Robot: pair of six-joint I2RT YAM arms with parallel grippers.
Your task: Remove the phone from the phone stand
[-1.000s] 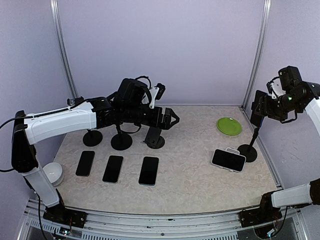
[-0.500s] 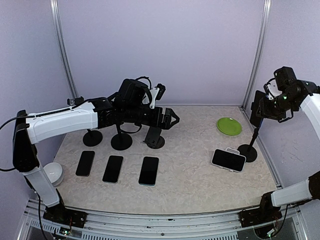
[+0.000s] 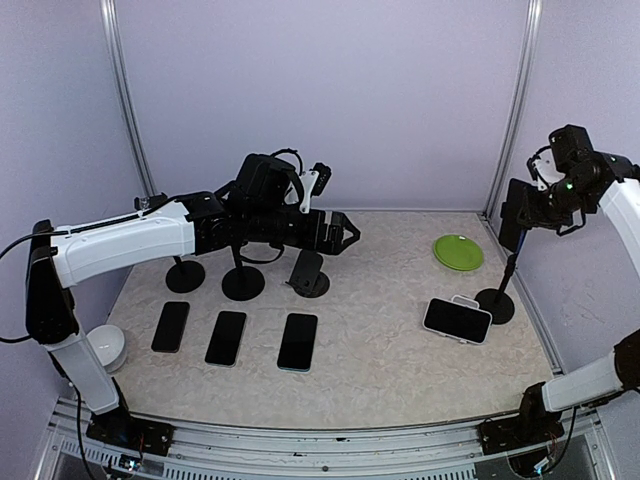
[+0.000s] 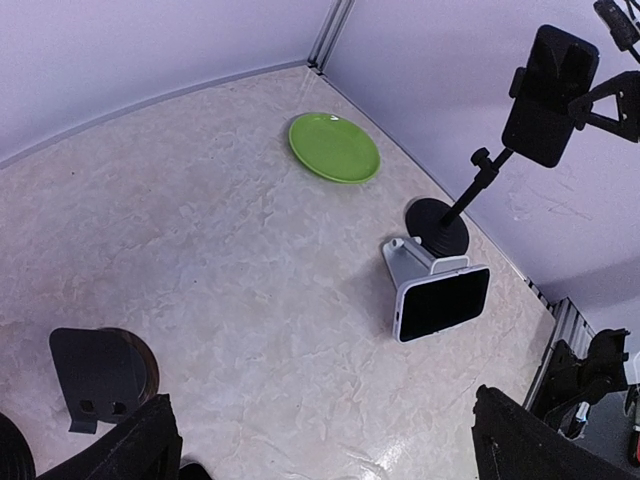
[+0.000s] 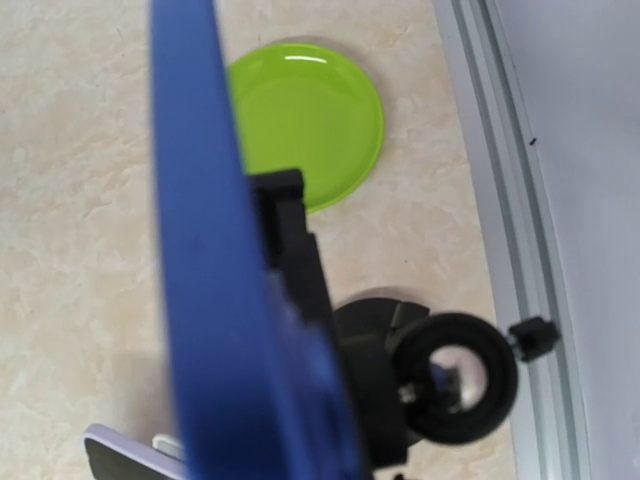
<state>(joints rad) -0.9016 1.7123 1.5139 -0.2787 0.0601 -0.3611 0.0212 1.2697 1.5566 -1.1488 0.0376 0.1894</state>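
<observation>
A phone in a blue case (image 3: pixel 511 214) sits upright in the clamp of a tall black pole stand (image 3: pixel 495 304) at the far right. In the left wrist view the phone (image 4: pixel 551 94) is still in that clamp. It fills the right wrist view edge-on (image 5: pixel 205 260), with the clamp (image 5: pixel 300 270) behind it. My right gripper (image 3: pixel 528 208) is right beside the phone, but its fingers do not show in its own view. My left gripper (image 3: pixel 341 233) is open and empty, high over the middle of the table.
A second phone leans on a white stand (image 3: pixel 457 320) next to the pole base. A green plate (image 3: pixel 458 251) lies behind it. Three black stands (image 3: pixel 243 282) and three flat phones (image 3: pixel 226 337) are on the left. A white round object (image 3: pixel 105 345) lies at the left edge.
My right arm has shifted slightly while staying at the clamped phone. My left arm has barely moved.
</observation>
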